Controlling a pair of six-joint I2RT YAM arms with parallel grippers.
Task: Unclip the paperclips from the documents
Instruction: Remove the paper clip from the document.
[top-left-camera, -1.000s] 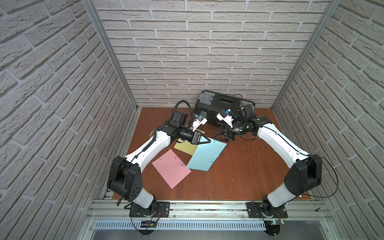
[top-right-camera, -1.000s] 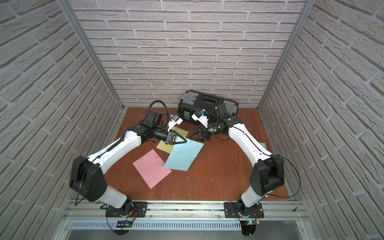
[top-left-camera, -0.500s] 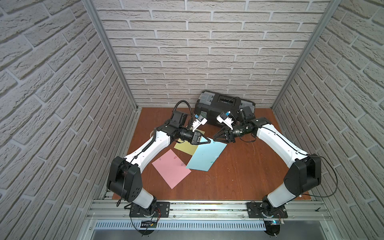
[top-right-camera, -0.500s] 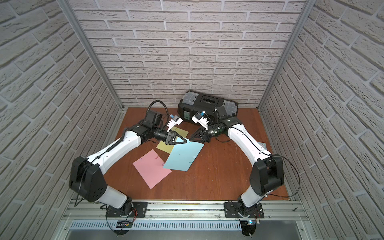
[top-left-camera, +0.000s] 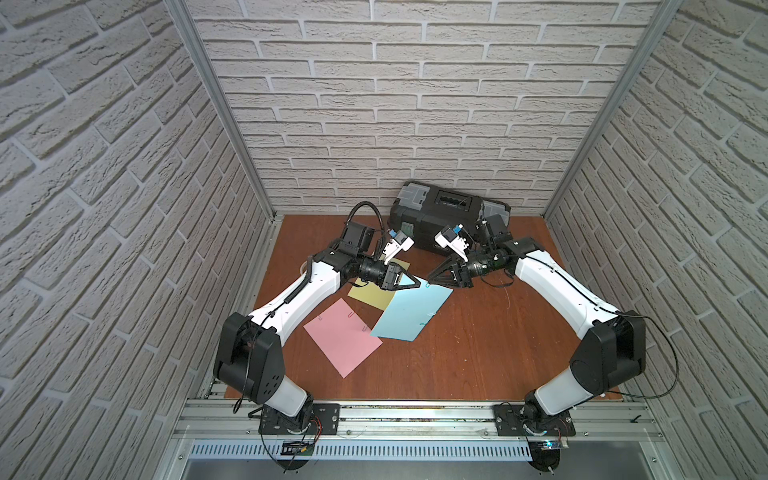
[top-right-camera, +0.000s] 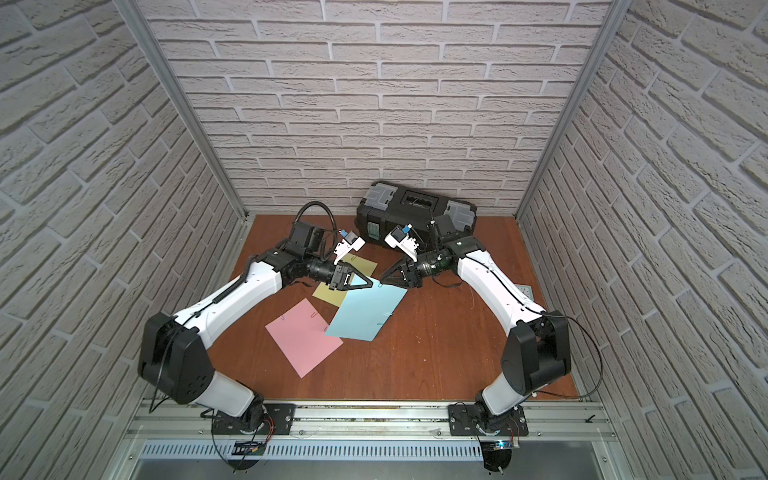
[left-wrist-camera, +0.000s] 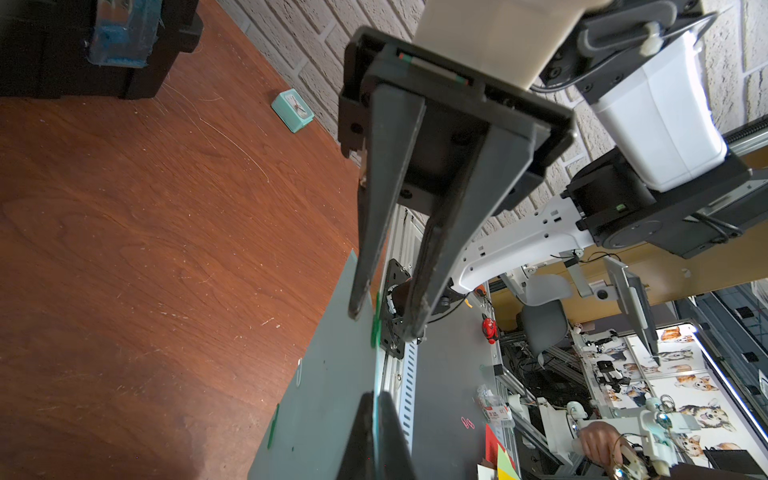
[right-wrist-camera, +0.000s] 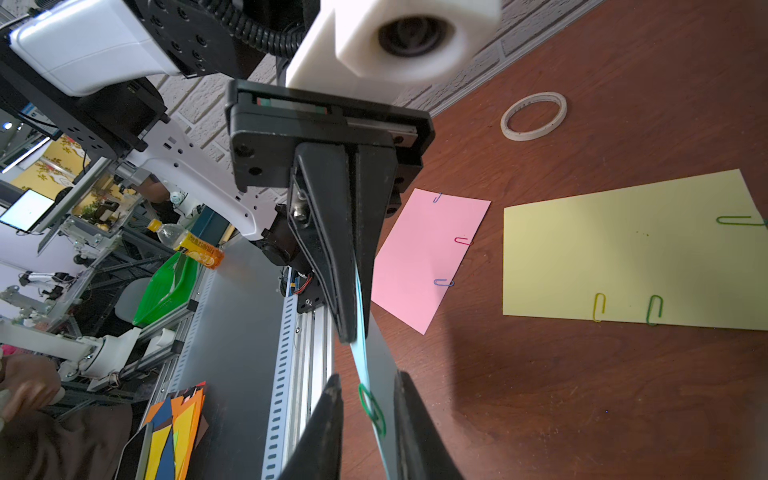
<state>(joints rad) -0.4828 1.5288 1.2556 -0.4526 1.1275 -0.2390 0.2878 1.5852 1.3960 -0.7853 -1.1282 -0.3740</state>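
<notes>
While my left gripper (right-wrist-camera: 350, 334) pinched the blue sheet (top-left-camera: 409, 313) by its raised corner, my right gripper (right-wrist-camera: 368, 380), jaws apart, straddled the green paperclip (right-wrist-camera: 372, 409) on that edge. Risk: a skewed pull could tear the sheet or drag it from the left pinch.

Right gripper (right-wrist-camera: 368, 380) jaws straddle green paperclip (right-wrist-camera: 372, 409) on blue sheet (right-wrist-camera: 363, 353) edge, gaps both sides; left gripper (right-wrist-camera: 348, 334) pinches sheet.
</notes>
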